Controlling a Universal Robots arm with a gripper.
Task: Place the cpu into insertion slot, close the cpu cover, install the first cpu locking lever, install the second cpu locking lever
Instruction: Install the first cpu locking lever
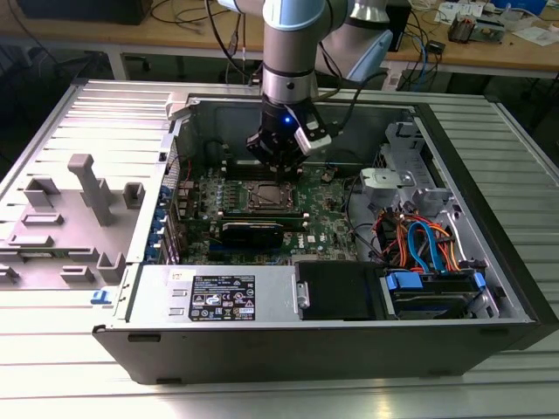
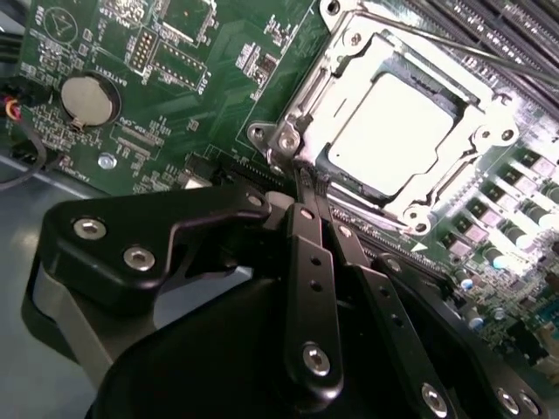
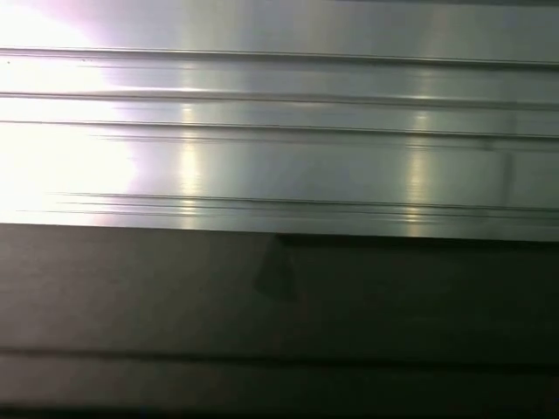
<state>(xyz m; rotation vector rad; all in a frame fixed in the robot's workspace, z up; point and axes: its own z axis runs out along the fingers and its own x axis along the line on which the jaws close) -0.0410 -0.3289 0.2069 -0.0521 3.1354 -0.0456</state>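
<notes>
My jaws [image 2: 307,179] are closed, their two thin black fingers [image 2: 307,262] pressed together with the tips down at the corner of the insertion slot [image 2: 397,131], touching or just short of the silvery frame there; I cannot tell whether they pinch a thin lever wire. In the second wrist view the cpu [image 2: 393,131] already lies flat inside the slot, its pale metal top showing bright through the window of the cpu cover [image 2: 476,105], which lies closed down around it. A thin wire lever [image 2: 437,39] runs along the cover's edge at about one o'clock from the chip. On the green motherboard [image 2: 201,78], at about nine o'clock from the slot, sits a round coin battery [image 2: 87,98]. The exterior view gives what that close view cannot: my arm [image 1: 293,52] comes straight down into an open computer case [image 1: 349,340] lying on a ribbed metal desk [image 1: 79,367], with the jaws [image 1: 281,179] right at the twelve o'clock edge of the slot [image 1: 266,196]. A bundle of orange and blue cables [image 1: 419,240] sits well apart at three o'clock. The first wrist view shows ribbed metal surface [image 3: 279,131] and a dark band [image 3: 279,297].
</notes>
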